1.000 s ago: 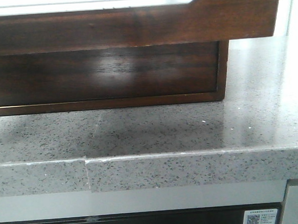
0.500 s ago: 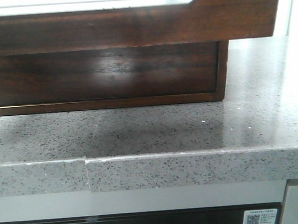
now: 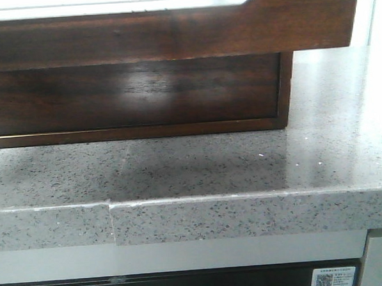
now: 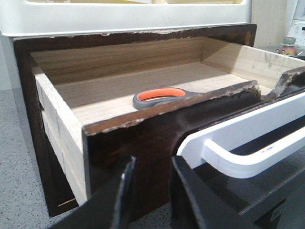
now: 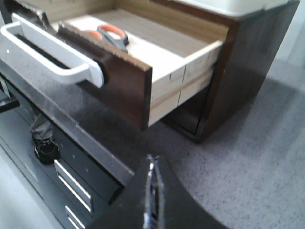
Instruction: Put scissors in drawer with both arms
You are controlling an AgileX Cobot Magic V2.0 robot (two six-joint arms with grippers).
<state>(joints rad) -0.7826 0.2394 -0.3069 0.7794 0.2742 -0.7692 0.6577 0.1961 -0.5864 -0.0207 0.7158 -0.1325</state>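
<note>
Grey counter (image 3: 243, 166) carries your open drawer (image 4: 143, 138); scissors (image 4: 159, 97) lie inside it. Left jaws (image 4: 150, 191) slightly parted before it, empty; right jaws (image 5: 151, 191) closed, empty.

The front view sits low and close, facing the drawer (image 3: 172, 35) front over the counter (image 3: 243, 166). Both wrist views look down into that open drawer from opposite corners.
</note>
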